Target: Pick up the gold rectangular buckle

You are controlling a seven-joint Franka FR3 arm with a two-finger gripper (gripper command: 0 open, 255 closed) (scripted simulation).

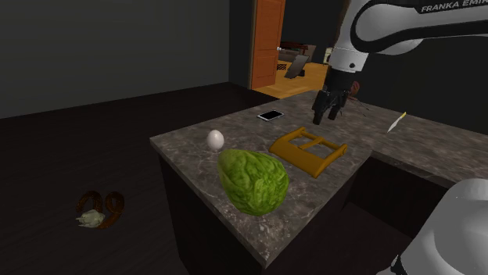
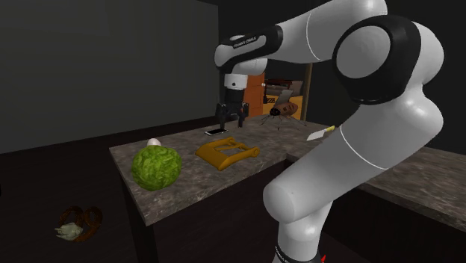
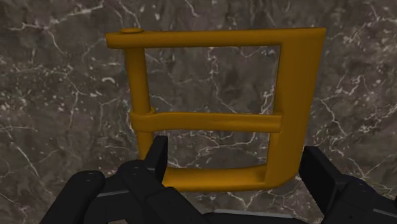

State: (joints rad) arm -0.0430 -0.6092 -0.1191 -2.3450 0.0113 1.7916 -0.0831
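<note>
Green leafy head (image 1: pixel 252 181) is seen just beside the buckle (image 1: pixel 293 158), on the shoulder view's left. 1 white egg (image 1: pixel 215 140) is set behind it, and a phone (image 1: pixel 270 116) near the fingers (image 1: pixel 320 114). Buckle is laid flat mid-bench (image 1: pixel 188 144): gold, rectangular, 1 crossbar. Fingers are held apart above its end, nothing clamped.

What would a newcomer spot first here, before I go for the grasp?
The gold buckle stands out first, lying flat on the dark marble counter below the open tool. Next comes the big green lettuce toward the counter's near edge in the shoulder view, with a white egg just beyond it.
</note>
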